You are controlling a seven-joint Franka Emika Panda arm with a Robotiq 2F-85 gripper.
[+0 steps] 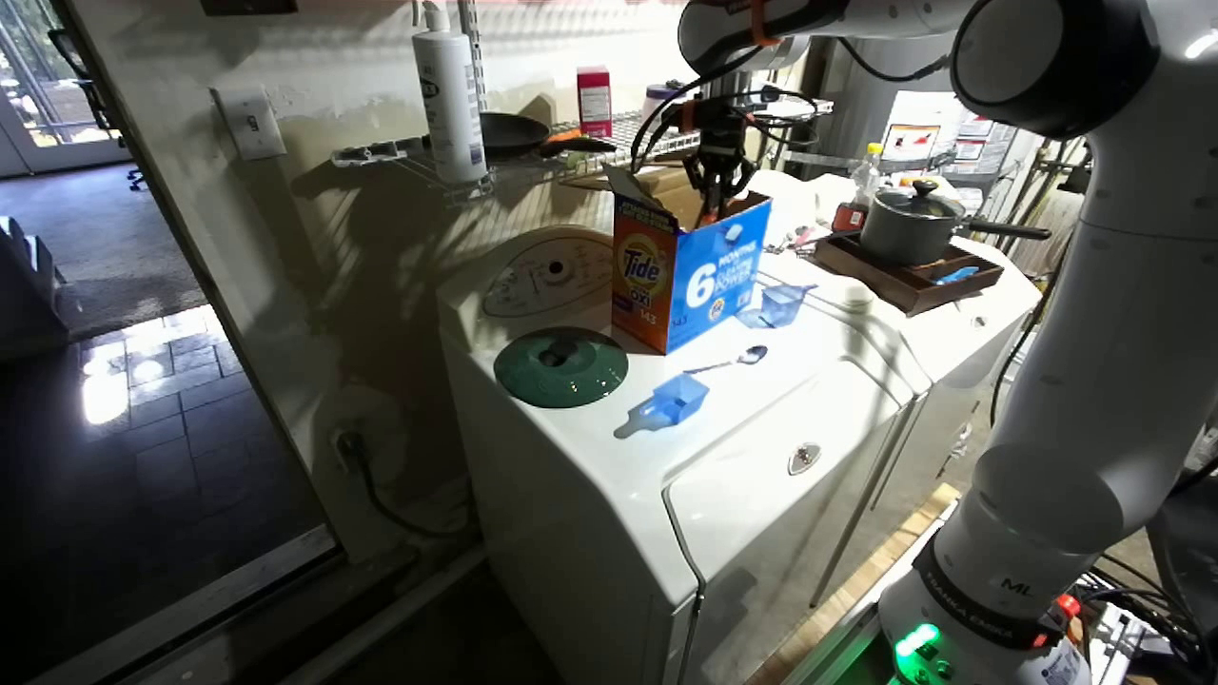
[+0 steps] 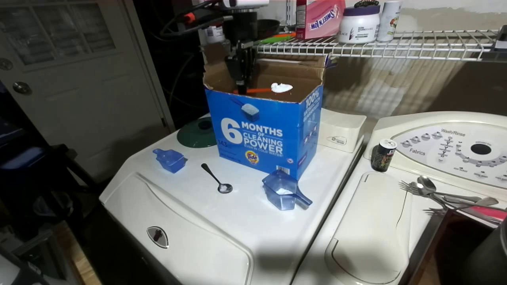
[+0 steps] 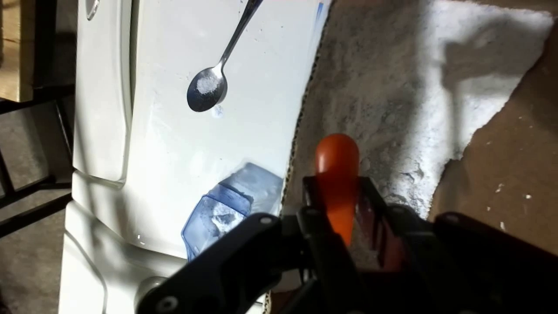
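My gripper [image 1: 716, 198] is shut on the orange handle of a utensil [image 2: 257, 90], just inside the open top of a blue and orange Tide box [image 2: 253, 130]. In the wrist view the orange handle [image 3: 337, 159] sits between the fingertips [image 3: 335, 187]. A heap of white powder [image 2: 282, 87] lies on the utensil's far end. The box stands on a white machine [image 1: 571, 466]. Before it lie a blue scoop [image 2: 171, 160], a metal spoon [image 2: 225, 188] with some powder, and another blue scoop [image 2: 281, 194] with powder in it. The box's floor is hidden in the exterior views.
A wire shelf [image 2: 416, 49] with boxes and jars runs behind the box. A green lid [image 1: 561, 368] lies beside it. A pot [image 1: 909, 228] stands on a wooden tray [image 1: 913, 297]. A black can [image 2: 383, 155] and cutlery [image 2: 439, 194] are on the neighbouring machine.
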